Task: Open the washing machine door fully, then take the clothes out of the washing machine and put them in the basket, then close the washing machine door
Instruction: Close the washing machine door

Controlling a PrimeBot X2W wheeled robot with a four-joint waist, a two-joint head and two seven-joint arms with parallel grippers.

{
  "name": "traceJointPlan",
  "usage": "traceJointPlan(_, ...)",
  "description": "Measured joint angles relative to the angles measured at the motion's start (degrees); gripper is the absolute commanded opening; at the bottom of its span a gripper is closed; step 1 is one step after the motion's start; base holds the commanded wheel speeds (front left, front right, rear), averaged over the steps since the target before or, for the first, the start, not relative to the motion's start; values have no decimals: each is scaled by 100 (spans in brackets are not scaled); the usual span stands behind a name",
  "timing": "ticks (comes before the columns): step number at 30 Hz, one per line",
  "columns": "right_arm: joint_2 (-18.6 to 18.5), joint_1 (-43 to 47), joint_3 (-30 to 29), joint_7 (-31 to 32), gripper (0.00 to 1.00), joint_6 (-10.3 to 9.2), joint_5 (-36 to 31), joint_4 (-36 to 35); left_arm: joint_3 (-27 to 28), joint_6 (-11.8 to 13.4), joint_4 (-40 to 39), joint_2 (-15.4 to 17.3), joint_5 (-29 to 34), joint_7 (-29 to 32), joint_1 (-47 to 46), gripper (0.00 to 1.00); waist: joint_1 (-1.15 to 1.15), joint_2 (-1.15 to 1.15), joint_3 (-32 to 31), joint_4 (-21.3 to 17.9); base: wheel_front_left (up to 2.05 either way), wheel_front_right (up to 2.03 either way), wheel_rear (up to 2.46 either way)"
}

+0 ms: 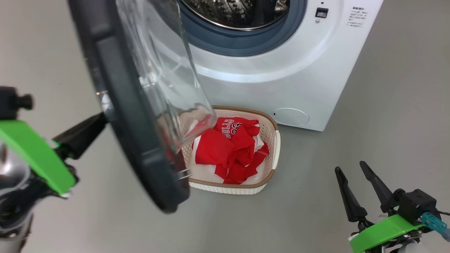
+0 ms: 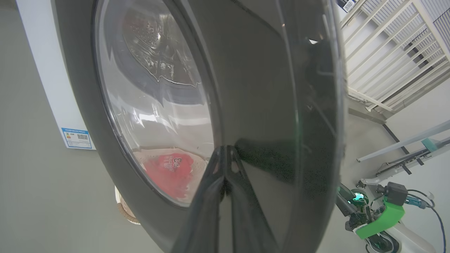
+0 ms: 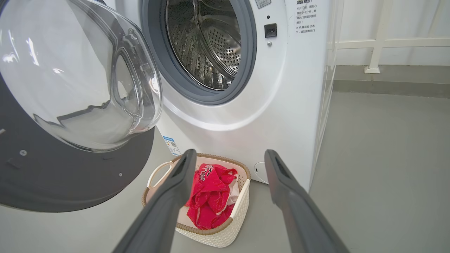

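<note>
The washing machine door stands swung out from the washing machine. From the head camera it is nearly edge-on, its long line running from 11 o'clock down to 6 o'clock. Its glass bowl bulges toward 3 o'clock, at the machine. The left gripper, at 9 o'clock of the door, has its fingers pressed together, tips on the glossy black rim. The right gripper hangs at 4 o'clock from the basket, fingers spread wide, holding nothing.

The basket sits on the floor at 6 o'clock below the steel drum, just before the machine's front, with its long axis running along that front. The clothes lie heaped in it, red with black and white lettering that includes a "23".

The floor is smooth grey, and a white railing lines the wall behind. A blue label with a QR code sits low on the machine. The small Chinese print at 3 o'clock of the drum is too fine to read.
</note>
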Motion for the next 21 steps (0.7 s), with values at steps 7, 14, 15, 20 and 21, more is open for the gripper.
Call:
traceJointPlan(7,26,0,12,0,100,0,0,1,-475,0,26,-181,18,-487,-318,0,0,0,-11,-90,0,0,0)
traceJointPlan(14,46,-1,5,0,100,-1,0,1,-837,-2,153,-270,15,-927,-608,0,0,0,27,-149,0,0,0)
traceJointPlan(15,53,-1,4,0,100,-1,0,0,-855,-2,197,-267,15,-995,-609,0,0,0,26,-155,0,0,0)
traceJointPlan(20,70,1,-16,0,100,-1,0,2,-928,-3,419,-241,-8,-1313,-572,0,0,0,-18,-160,0,0,0)
traceJointPlan(21,80,2,-22,0,100,-1,0,2,-926,-3,460,-232,-20,-1396,-523,0,0,0,-30,-157,0,0,0)
